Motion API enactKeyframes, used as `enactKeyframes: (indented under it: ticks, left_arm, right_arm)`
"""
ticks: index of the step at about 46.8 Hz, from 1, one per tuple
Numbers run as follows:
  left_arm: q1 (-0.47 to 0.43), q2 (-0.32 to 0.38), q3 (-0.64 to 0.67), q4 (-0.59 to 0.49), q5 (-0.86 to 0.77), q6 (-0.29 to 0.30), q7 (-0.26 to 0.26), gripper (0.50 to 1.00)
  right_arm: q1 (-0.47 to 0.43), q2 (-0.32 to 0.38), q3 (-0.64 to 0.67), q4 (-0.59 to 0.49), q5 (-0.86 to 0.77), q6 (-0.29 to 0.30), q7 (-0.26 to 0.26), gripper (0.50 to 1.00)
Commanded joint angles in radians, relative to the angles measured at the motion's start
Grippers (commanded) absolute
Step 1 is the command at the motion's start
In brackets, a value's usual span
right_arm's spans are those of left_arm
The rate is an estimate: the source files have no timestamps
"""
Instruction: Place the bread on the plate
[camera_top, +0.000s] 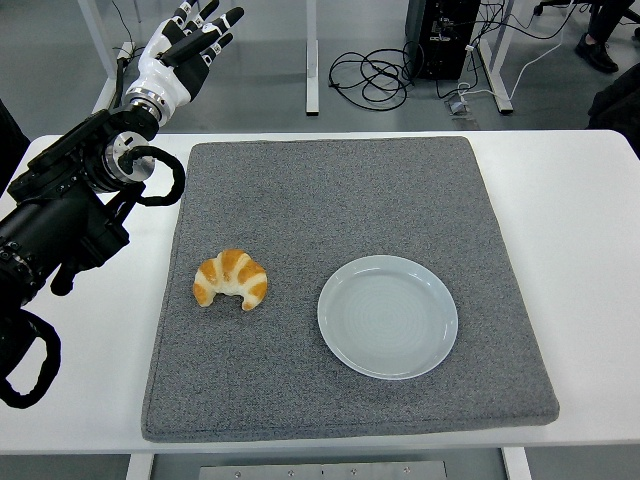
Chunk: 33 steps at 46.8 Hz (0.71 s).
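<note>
1. The bread (231, 279) — a golden croissant with pale and brown bands — lies on the grey mat (340, 180), just left of the plate and apart from it, nothing touching it.
2. The plate (388, 316), pale blue-white and round, sits on the mat's near right part.
3. The mat covers the middle of the white table (575, 200), reaching close to its near edge.
4. The left hand (185, 50) is raised far beyond the bread, past the table's far left corner, fingers spread apart and holding nothing.
5. Beyond the table, on the floor, cables (370, 75) lie coiled — beside what may be a dark computer case (440, 35).
</note>
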Motion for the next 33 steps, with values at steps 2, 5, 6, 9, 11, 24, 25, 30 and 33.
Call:
enactKeyframes:
  ticks: [2, 5, 6, 9, 11, 24, 25, 30, 33]
  left_arm:
    - [0.002, 0.002, 0.004, 0.000, 0.000, 0.000, -0.004, 0.977]
    - [0.002, 0.002, -0.001, 0.000, 0.000, 0.000, -0.004, 0.977]
    - [0.001, 0.002, -0.008, 0.000, 0.000, 0.000, -0.004, 0.977]
    - [-0.001, 0.004, -0.007, 0.002, 0.000, 0.000, -0.004, 0.977]
    - [-0.004, 0.004, -0.007, 0.002, 0.000, 0.000, -0.007, 0.977]
    - [-0.031, 0.006, 0.070, 0.000, 0.015, 0.048, 0.002, 0.977]
    - [-0.031, 0.006, 0.079, -0.001, 0.015, 0.043, 0.002, 0.977]
    - [-0.041, 0.025, 0.110, -0.008, 0.020, 0.014, 0.004, 0.977]
    - [-0.042, 0.050, 0.142, -0.035, 0.020, 0.012, 0.004, 0.977]
  right_arm:
    - [0.000, 0.000, 0.000, 0.000, 0.000, 0.001, 0.000, 1.000]
    - [0.000, 0.000, 0.000, -0.001, 0.000, 0.000, 0.000, 1.000]
    - [0.000, 0.000, 0.000, 0.000, 0.000, 0.000, 0.000, 1.000]
    - [0.000, 0.000, 0.000, 0.000, 0.000, 0.000, 0.000, 1.000]
    - [0.000, 0.000, 0.000, 0.000, 0.000, 0.000, 0.000, 1.000]
    - [0.000, 0.000, 0.000, 0.000, 0.000, 0.000, 0.000, 1.000]
    - [0.000, 0.000, 0.000, 0.000, 0.000, 0.000, 0.000, 1.000]
    - [0.000, 0.000, 0.000, -0.001, 0.000, 0.000, 0.000, 1.000]
    - [0.000, 0.000, 0.000, 0.000, 0.000, 0.000, 0.000, 1.000]
